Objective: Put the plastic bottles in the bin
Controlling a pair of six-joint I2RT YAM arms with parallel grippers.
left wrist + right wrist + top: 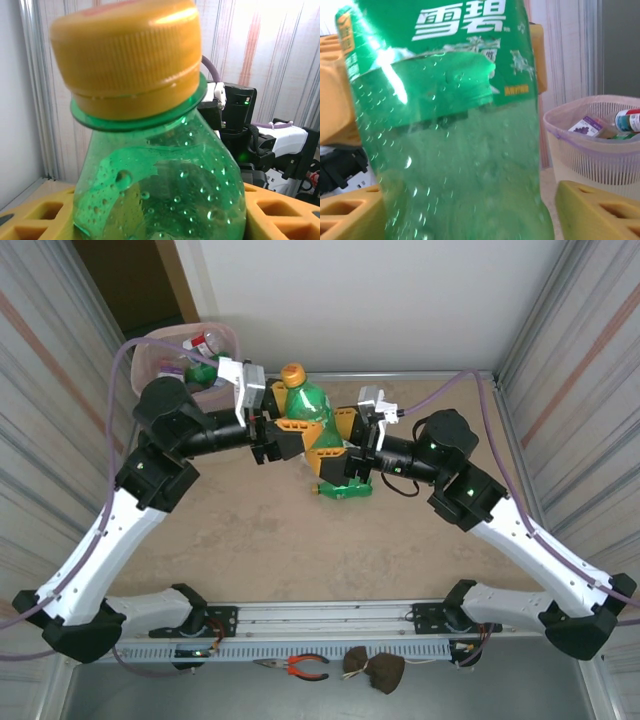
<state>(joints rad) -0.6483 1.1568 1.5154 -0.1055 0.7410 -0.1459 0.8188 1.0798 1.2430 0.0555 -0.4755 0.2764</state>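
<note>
Green Sprite bottle [305, 408], orange cap [292, 372], droplets inside, sits mid-table [250, 540] between both claws. Left gripper [290, 432] is clamped at its shoulder. Right gripper [335, 445] is loose round the lower body, a sliver of gap showing. Bin [150, 348] is in the far-left corner with bottles [205, 345] inside, the left wrist just before it.

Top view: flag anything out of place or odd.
The green Sprite bottle leans leftward at centre, held by the left hand, with the right hand loose round its lower body. Red-handled pliers and a brown lump lie on the near metal ledge, unrelated to the job.
</note>
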